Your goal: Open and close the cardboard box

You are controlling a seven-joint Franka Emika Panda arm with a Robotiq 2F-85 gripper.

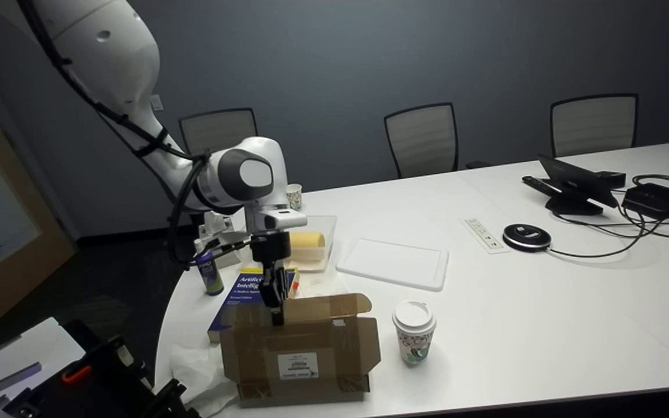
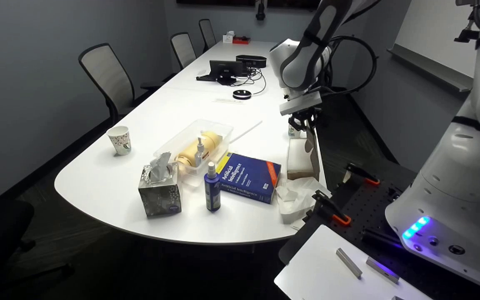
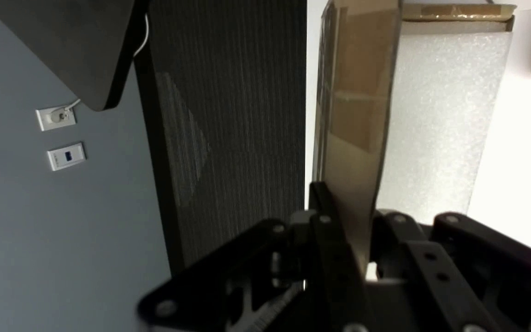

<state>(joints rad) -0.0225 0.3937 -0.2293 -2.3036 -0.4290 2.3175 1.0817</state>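
Cardboard box (image 2: pixel 303 174): Open on the white table (image 1: pixel 543 325), along the edge nearest the robot's base, pale foam (image 3: pixel 440 115) showing inside in the wrist view.

Lid (image 1: pixel 302 338): Raised upright on the base side, its white label (image 1: pixel 298 366) facing outward in an exterior view.

Gripper (image 3: pixel 352 207): Jaws clamped on the raised lid, one finger against each face, as the wrist view appears to show.

Opening: Done, to judge by the bared foam.

Closing: Left to do. The lid must swing down over the foam; its front flap (image 1: pixel 328 307) and side wings (image 1: pixel 369 345), flared out, would likely need tucking.

Neighbors: A blue book (image 2: pixel 250 175) lies beside the box, crumpled white paper (image 2: pixel 300 198) sits at one end, and a lidded cup (image 1: pixel 414 331) stands upright near the opposite end.

Farther off: A tissue box (image 2: pixel 159 191), a spray bottle (image 2: pixel 212 191) and a clear tub (image 1: pixel 322 223) holding a yellow container (image 2: pixel 211 139).

In the way: The inner finger could block the lid's last stretch; wings might brush the cup or paper.
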